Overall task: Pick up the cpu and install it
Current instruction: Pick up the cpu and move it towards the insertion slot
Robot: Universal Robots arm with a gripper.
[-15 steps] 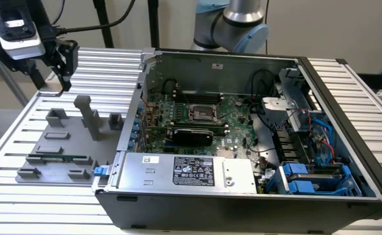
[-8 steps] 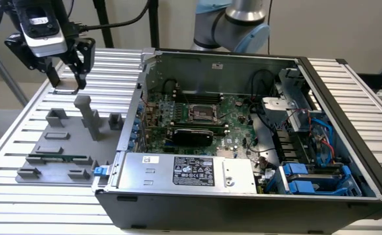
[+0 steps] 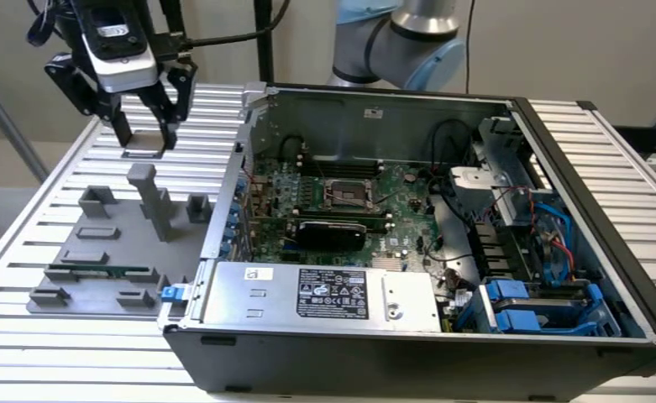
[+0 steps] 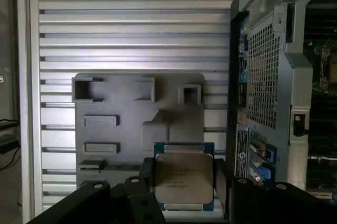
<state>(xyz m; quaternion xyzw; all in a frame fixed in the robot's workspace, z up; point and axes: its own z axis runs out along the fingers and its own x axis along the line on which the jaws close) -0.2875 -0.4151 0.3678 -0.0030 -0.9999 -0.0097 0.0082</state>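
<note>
Grips the cpu flat between the fingers, one on each opposite edge; hangs above the grey holder tray, near a corner of the slatted surface.

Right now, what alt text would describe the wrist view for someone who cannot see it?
The gripper holds the cpu by two opposite edges, metal lid facing the camera, above a grey parts fixture. The fixture lies on a slatted aluminium table, with the computer case and its perforated wall beside it.
</note>
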